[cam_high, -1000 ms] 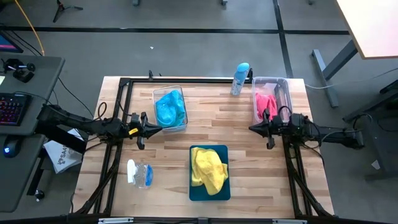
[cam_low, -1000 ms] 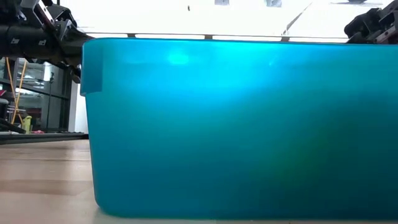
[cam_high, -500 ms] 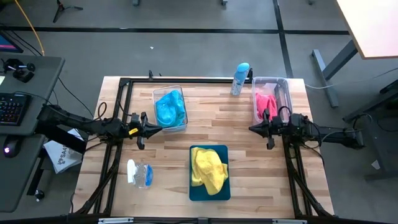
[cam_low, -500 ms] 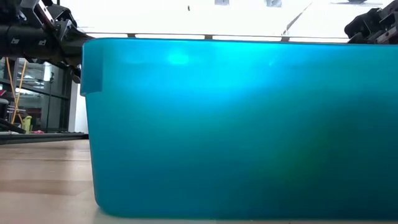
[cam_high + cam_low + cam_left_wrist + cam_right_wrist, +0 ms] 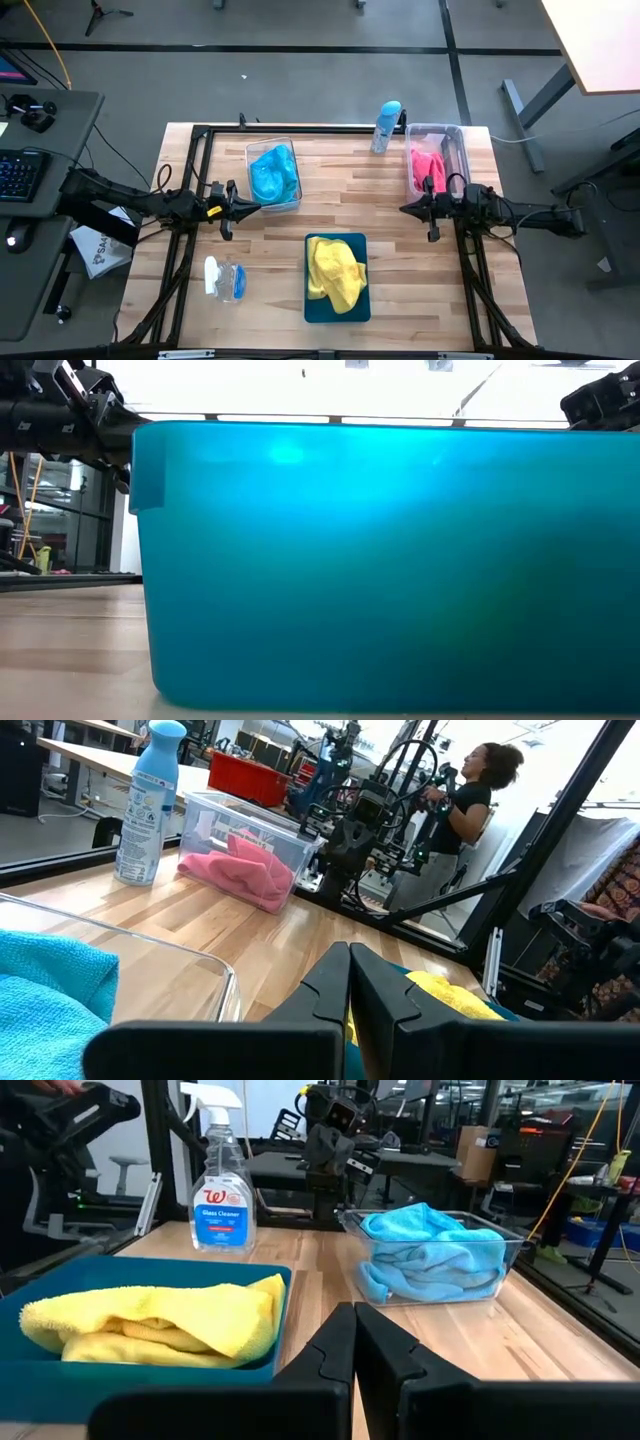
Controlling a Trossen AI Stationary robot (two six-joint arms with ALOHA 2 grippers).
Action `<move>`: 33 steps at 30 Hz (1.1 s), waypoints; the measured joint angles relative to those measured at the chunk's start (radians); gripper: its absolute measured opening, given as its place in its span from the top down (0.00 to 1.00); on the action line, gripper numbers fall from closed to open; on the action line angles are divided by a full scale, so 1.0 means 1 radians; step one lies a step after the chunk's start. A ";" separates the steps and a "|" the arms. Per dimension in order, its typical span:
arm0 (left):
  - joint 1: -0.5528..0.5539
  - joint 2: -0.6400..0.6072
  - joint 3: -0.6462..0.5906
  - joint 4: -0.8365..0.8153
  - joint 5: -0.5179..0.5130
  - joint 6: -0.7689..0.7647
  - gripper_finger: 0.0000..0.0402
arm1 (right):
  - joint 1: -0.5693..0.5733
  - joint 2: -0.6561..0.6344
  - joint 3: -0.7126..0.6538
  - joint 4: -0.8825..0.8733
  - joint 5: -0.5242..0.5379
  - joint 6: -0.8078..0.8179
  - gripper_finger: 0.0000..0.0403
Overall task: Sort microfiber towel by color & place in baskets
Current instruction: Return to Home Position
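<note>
Tray (image 5: pixel 336 317) front centre; left bin (image 5: pixel 270 143), right bin (image 5: pixel 456 150) behind it; tall bottle (image 5: pixel 385 127) between bins; spray bottle (image 5: pixel 225 278) front left.

3 containers sit on the tabletop (image 5: pixel 400 270): 2 clear bins, the left bin (image 5: pixel 270 142) and the right bin (image 5: pixel 455 135), and 1 teal tray (image 5: pixel 320 312). There are 3 towel heaps, 1 per container: 1 blue heap (image 5: pixel 272 173), 1 pink heap (image 5: pixel 425 165) and 1 yellow heap (image 5: pixel 333 272). The cloths within each heap cannot be counted. There are 2 bottles: 1 blue-capped bottle (image 5: pixel 386 125) and 1 spray bottle (image 5: pixel 224 278). There are 2 grippers, the left gripper (image 5: pixel 257 205) and the right gripper (image 5: pixel 403 208). 1 person (image 5: pixel 455 810) shows beyond the tabletop.
</note>
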 joint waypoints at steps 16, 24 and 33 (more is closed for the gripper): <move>-0.002 -0.239 0.001 -0.147 0.001 0.000 1.00 | 0.011 -0.059 0.000 0.002 -0.002 -0.003 1.00; -0.002 -0.426 0.005 -0.194 0.001 0.007 1.00 | 0.011 -0.057 0.000 0.002 -0.001 -0.004 1.00; -0.002 -0.407 0.005 -0.233 0.003 0.008 1.00 | 0.011 -0.052 0.000 0.001 0.001 -0.004 1.00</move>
